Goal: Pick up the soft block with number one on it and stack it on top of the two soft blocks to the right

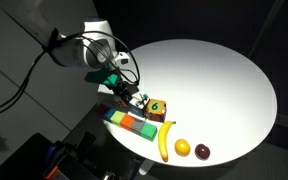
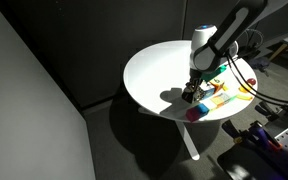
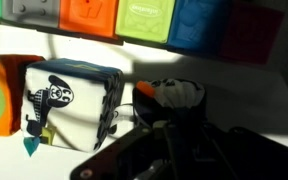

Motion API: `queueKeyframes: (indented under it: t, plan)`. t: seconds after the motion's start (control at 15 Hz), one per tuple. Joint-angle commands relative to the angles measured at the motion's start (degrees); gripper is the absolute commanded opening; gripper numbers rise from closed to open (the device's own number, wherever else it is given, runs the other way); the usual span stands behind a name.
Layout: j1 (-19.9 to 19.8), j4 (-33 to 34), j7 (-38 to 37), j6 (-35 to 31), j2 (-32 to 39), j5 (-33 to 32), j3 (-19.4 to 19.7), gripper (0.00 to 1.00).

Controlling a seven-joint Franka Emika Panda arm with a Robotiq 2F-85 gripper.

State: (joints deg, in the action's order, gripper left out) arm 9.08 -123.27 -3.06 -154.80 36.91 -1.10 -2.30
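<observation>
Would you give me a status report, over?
Gripper low beside the blocks, jaw state unclear. Number-one block not made out. Teal-white block and 6 block side by side. Colour bar close by.

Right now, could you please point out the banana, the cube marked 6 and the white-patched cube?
banana (image 1: 166, 141): an exterior view, mid-length.
cube marked 6 (image 1: 157, 105): an exterior view, numbered face.
white-patched cube (image 3: 69, 105): wrist view, white face.

The dark-teal cube (image 3: 69, 100) is standing upright, showing a white top face with a black cartoon figure above its teal side. The green-and-orange cube (image 1: 156, 106) marked 6 is sitting level just beside it.
</observation>
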Motion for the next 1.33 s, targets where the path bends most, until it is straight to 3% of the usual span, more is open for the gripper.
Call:
queueKeyframes:
  t: [0.0,0.73,1.27]
  plan:
    - [-0.84,0.0,0.7,3.71,-3.77,-0.18,-0.8,0.05]
    - [0.26,-0.73,-2.72,10.22,-12.46,-3.02,2.78,0.05]
    - [-2.74,-1.58,-2.83,10.55,-14.86,-3.89,5.27,0.05]
